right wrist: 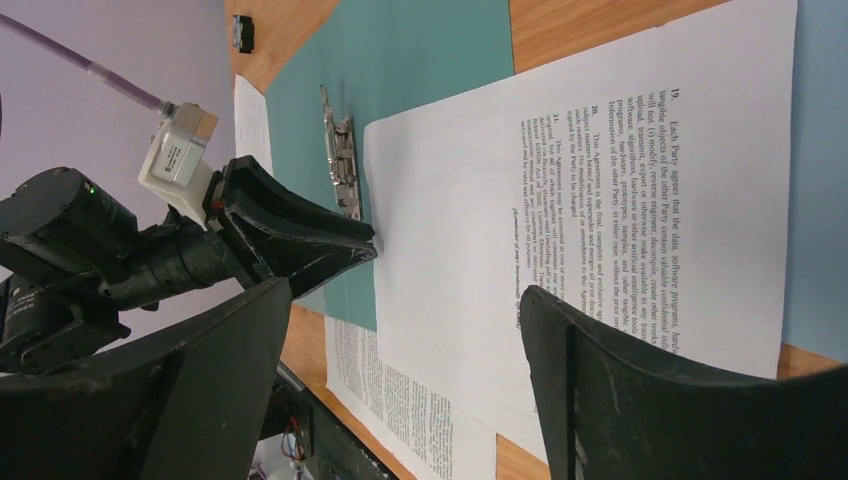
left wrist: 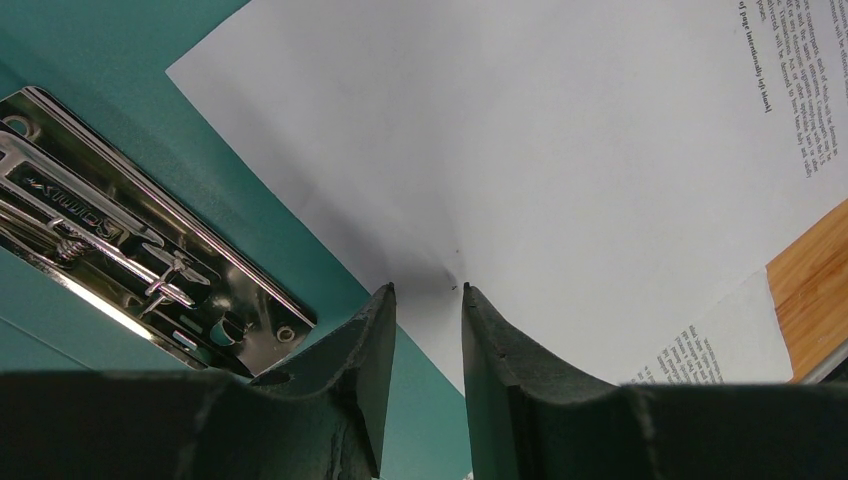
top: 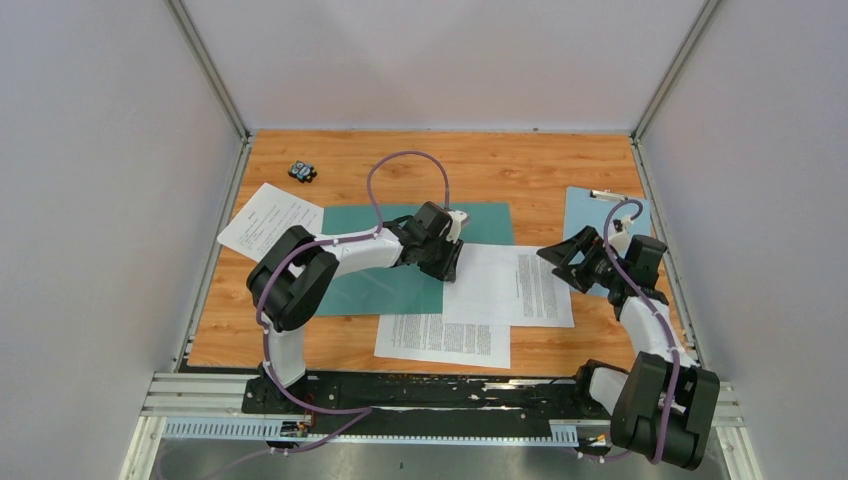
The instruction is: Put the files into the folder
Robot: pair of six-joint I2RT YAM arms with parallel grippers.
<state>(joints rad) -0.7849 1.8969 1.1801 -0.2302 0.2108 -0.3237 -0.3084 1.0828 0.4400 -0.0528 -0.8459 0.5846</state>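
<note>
Touching the top file (left wrist: 520, 130), left claw (left wrist: 427, 288) narrowly parted, right claw (right wrist: 405, 292) wide open, empty.

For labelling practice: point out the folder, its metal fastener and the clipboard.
folder (top: 385, 293), top view, bare cover
metal fastener (left wrist: 150, 240), left wrist view, shiny plate
clipboard (top: 585, 220), top view, upper board

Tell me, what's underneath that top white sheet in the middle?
The top sheet overlaps the teal folder at its left edge and another printed sheet below. What lies under its middle is covered.

Matt teal card folder (top: 385, 288); glossy metal fastener (left wrist: 150, 270); wooden table (top: 520, 165)
</note>
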